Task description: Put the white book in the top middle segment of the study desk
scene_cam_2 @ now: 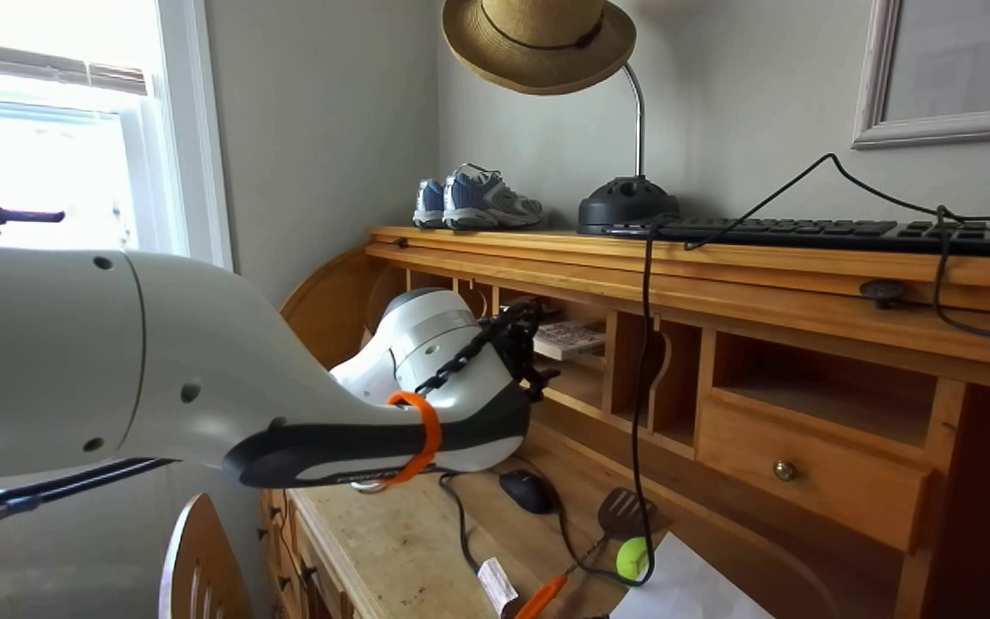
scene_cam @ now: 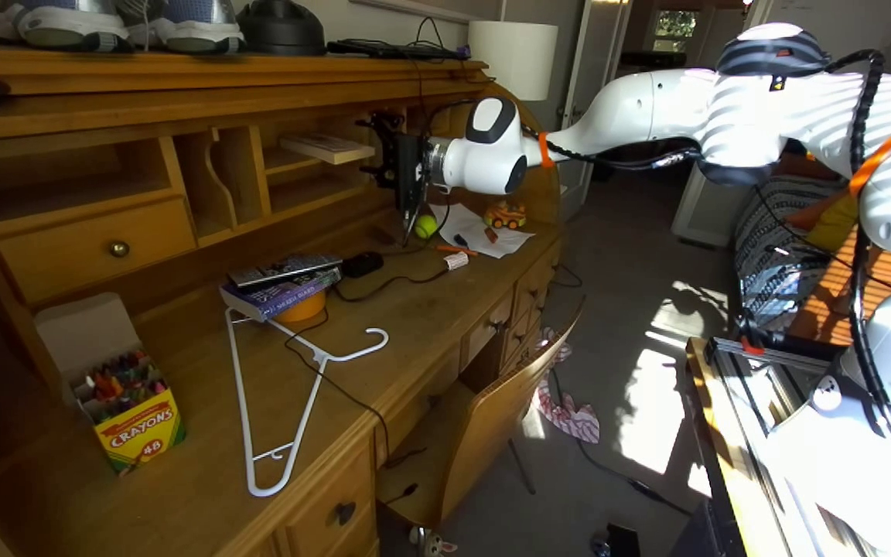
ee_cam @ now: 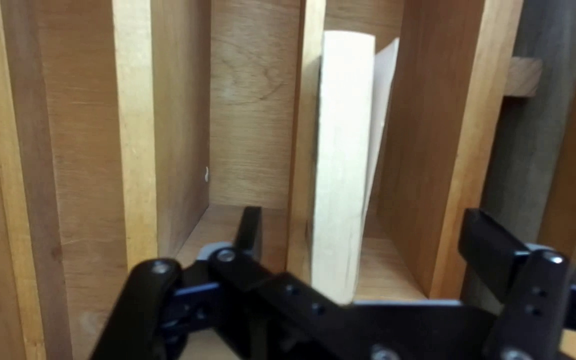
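Facing the pigeonholes of the desk [scene_cam: 206, 468], the gripper [ee_cam: 363, 220] has its two black fingers [ee_cam: 250, 230] spread wide. Wrist view: the white book [ee_cam: 343, 165] appears between the fingertips, with a visible gap on each side. Book location: inside the top middle segment [ee_cam: 425, 135], lying flat along the shelf board [ee_cam: 310, 90], pages toward the wrist camera; a white flap, apparently the cover, angles slightly off the page block. Same compartment seen in both exterior views. Behind the gripper, the white arm [scene_cam: 623, 116] extends back, an orange band [scene_cam: 544, 149] near the wrist. Next to the central compartment: narrow vertical slots [scene_cam: 240, 182], then a drawer [scene_cam: 66, 255] with a brass knob. On the desk surface: tennis ball [scene_cam_2: 631, 559] just beside white paper [scene_cam_2: 684, 593], toy car [scene_cam: 503, 215] near the paper, black mouse [scene_cam_2: 527, 491], slotted spatula [scene_cam_2: 626, 514] with orange handle. Farther along: purple book [scene_cam: 291, 300] under a dark flat item [scene_cam: 285, 271], both over an orange object [scene_cam: 305, 308] partly hidden; white hanger [scene_cam: 323, 357] near that stack; crayon box [scene_cam: 136, 433], lid up. Desk top: shoes [scene_cam_2: 486, 206], lamp [scene_cam_2: 628, 206] with a straw hat [scene_cam_2: 538, 43] over its upper end, black keyboard [scene_cam_2: 804, 230]. Wooden chair [scene_cam: 492, 410] at the desk front.
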Robot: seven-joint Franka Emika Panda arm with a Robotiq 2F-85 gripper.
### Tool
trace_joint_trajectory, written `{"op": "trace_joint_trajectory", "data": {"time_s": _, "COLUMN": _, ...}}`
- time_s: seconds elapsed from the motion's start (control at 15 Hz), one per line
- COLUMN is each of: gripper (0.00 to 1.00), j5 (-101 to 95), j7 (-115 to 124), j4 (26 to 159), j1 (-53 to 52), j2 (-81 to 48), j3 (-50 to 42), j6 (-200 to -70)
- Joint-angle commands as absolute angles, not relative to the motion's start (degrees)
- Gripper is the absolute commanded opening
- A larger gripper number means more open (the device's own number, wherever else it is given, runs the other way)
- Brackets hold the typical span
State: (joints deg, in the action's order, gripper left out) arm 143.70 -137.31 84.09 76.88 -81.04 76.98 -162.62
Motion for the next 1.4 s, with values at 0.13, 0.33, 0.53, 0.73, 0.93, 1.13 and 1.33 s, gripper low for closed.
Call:
{"op": "trace_joint_trajectory", "data": {"time_s": 0.13, "gripper": 1.0, "j5": 143.7, "j7": -130.6, "j4": 88.4, "j1": 79.9, "j2": -71.8, "j3": 71.9, "j6": -169.6}}
{"op": "trace_joint_trajectory", "data": {"time_s": 0.33, "gripper": 1.0, "j5": 146.2, "j7": -133.3, "j4": 95.3, "j1": 84.1, "j2": -67.7, "j3": 73.6, "j6": -173.2}}
{"op": "trace_joint_trajectory", "data": {"time_s": 0.53, "gripper": 1.0, "j5": 145.5, "j7": -130.9, "j4": 102.1, "j1": 88.6, "j2": -61.4, "j3": 75.0, "j6": -177.1}}
{"op": "trace_joint_trajectory", "data": {"time_s": 0.73, "gripper": 1.0, "j5": 137.3, "j7": -118.3, "j4": 109.5, "j1": 93.6, "j2": -50.9, "j3": 76.6, "j6": -181.1}}
{"op": "trace_joint_trajectory", "data": {"time_s": 0.93, "gripper": 1.0, "j5": 142.8, "j7": -128.7, "j4": 112.9, "j1": 101.3, "j2": -49.5, "j3": 83.2, "j6": -189.2}}
{"op": "trace_joint_trajectory", "data": {"time_s": 1.13, "gripper": 1.0, "j5": 137.4, "j7": -128.4, "j4": 117.2, "j1": 109.7, "j2": -49.8, "j3": 92.4, "j6": -197.0}}
{"op": "trace_joint_trajectory", "data": {"time_s": 1.33, "gripper": 1.0, "j5": 125.5, "j7": -123.5, "j4": 121.9, "j1": 116.8, "j2": -54.1, "j3": 102.7, "j6": -207.0}}
